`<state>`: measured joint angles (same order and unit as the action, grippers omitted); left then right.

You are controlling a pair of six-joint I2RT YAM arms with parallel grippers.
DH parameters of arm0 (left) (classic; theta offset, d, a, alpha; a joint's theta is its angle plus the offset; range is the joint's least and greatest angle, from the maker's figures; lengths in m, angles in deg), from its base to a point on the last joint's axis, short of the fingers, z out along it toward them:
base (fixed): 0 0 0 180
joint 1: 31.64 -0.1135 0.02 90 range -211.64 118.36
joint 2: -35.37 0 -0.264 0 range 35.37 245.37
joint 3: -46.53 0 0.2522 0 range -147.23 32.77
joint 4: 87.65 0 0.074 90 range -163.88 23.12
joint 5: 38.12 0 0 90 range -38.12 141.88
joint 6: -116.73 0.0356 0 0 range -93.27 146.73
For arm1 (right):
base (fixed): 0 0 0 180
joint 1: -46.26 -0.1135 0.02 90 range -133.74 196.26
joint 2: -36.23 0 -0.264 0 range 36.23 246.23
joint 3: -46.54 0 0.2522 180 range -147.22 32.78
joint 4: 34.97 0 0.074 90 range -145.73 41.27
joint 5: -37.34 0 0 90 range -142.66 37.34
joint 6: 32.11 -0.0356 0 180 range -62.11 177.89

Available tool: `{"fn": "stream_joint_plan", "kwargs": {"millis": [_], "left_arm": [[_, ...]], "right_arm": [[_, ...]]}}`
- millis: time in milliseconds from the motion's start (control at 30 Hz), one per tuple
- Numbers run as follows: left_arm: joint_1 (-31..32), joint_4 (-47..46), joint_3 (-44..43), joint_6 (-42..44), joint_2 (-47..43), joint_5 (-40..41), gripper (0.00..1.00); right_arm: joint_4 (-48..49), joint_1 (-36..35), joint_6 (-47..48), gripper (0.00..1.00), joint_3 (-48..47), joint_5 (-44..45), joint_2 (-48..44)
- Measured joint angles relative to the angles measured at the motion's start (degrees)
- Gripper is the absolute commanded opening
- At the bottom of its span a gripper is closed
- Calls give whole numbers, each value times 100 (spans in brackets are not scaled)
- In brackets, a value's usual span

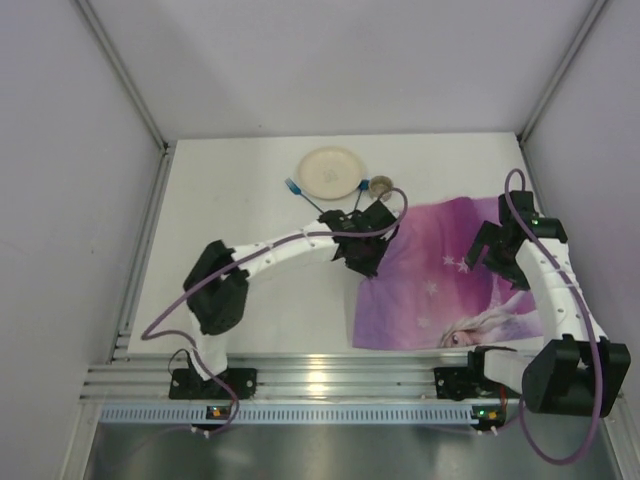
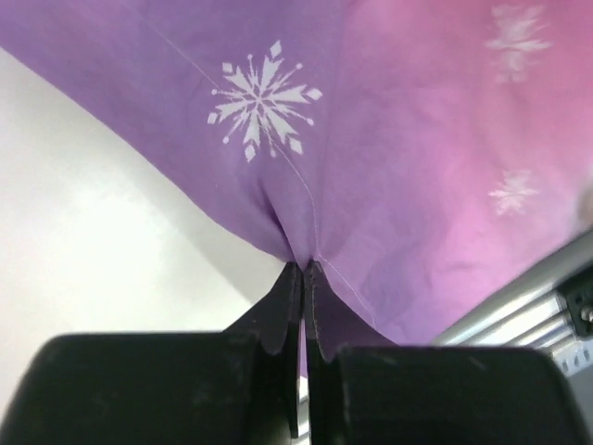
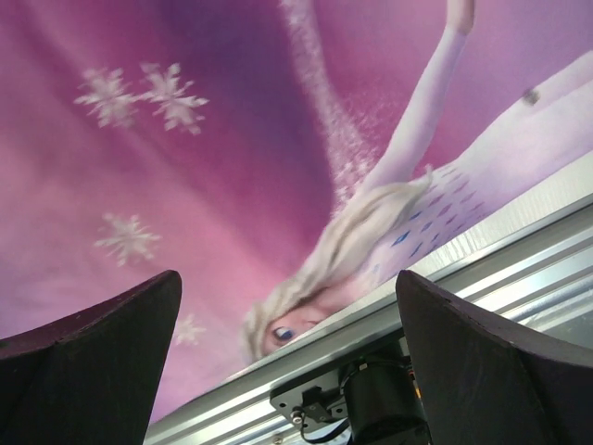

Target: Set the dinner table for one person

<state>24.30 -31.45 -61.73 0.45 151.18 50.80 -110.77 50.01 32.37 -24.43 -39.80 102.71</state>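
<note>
A purple snowflake-printed cloth mat (image 1: 450, 275) lies on the right half of the white dinner table (image 1: 250, 300). My left gripper (image 1: 362, 262) is shut on the mat's left edge, which bunches up between its tips in the left wrist view (image 2: 305, 269). My right gripper (image 1: 490, 250) is open and empty above the mat's right part; its wrist view shows the mat's printed figure (image 3: 352, 241) between the spread fingers (image 3: 102, 343). A cream plate (image 1: 331, 171), a blue fork (image 1: 305, 196) and a small round cup (image 1: 381, 185) sit at the back.
A ribbed aluminium rail (image 1: 340, 380) runs along the near edge, also in the right wrist view (image 3: 482, 269). Grey walls enclose the table on three sides. Purple cables loop from both arms.
</note>
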Motion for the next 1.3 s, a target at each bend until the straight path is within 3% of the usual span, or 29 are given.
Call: {"fn": "stream_joint_plan", "kwargs": {"millis": [267,467,567,600,633,667,967,1100,1300], "left_arm": [[-236,511,1869,-195,-3082,1104,0],[-1587,881,3311,-103,-3950,1252,0],[-2249,1137,3497,74,-4131,1300,2],[-2321,1158,3491,125,-4203,1318,13],[-2330,1185,3469,188,-4247,1318,33],[-2328,1200,3447,264,-4262,1309,98],[-2411,1375,3126,238,-3491,1093,99],[-2983,1147,2483,367,-3381,990,99],[-3720,568,1097,675,-1764,940,91]], "right_arm": [[136,0,-55,100,-33,-63,221],[315,0,-219,100,-33,-321,380],[417,0,-284,100,-33,-426,420],[442,-2,-304,100,-33,-459,437],[463,-4,-317,100,-33,-492,457],[481,-9,-328,100,-33,-516,476],[623,-66,-411,100,-33,-715,658],[636,-68,-404,100,-35,-748,682],[645,-70,-302,100,-35,-831,730]]}}
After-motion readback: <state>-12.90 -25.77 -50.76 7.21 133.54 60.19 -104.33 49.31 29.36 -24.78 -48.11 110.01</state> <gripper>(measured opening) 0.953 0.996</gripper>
